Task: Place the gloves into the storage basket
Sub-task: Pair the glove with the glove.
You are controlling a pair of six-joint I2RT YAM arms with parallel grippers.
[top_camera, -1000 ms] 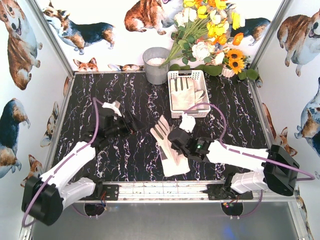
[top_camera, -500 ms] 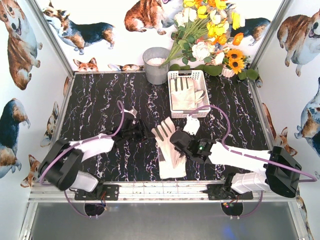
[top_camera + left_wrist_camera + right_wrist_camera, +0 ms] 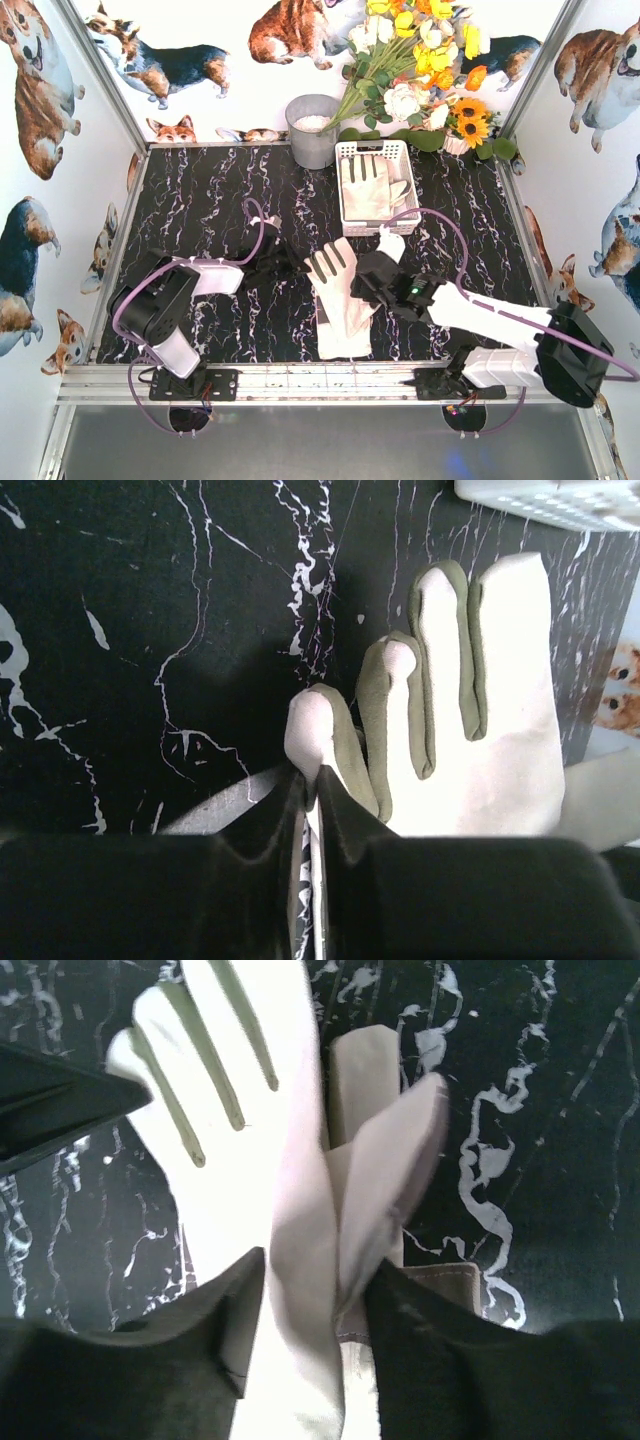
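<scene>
Close to the arms, a cream glove (image 3: 340, 310) with grey-trimmed fingers lies flat on the black marbled surface (image 3: 200, 210), its fingers pointing toward the back. The left tool (image 3: 312, 780) is pinched shut on the edge of the glove's outermost finger. The right tool (image 3: 312, 1270) stands with its jaws apart at the glove's other side, with a raised fold of fabric between them, unclamped. Farther back, the white storage basket (image 3: 372, 147) holds other gloves (image 3: 365, 190). Beside it stands a grey metal bucket (image 3: 312, 135), with a bunch of flowers (image 3: 420, 60) behind.
</scene>
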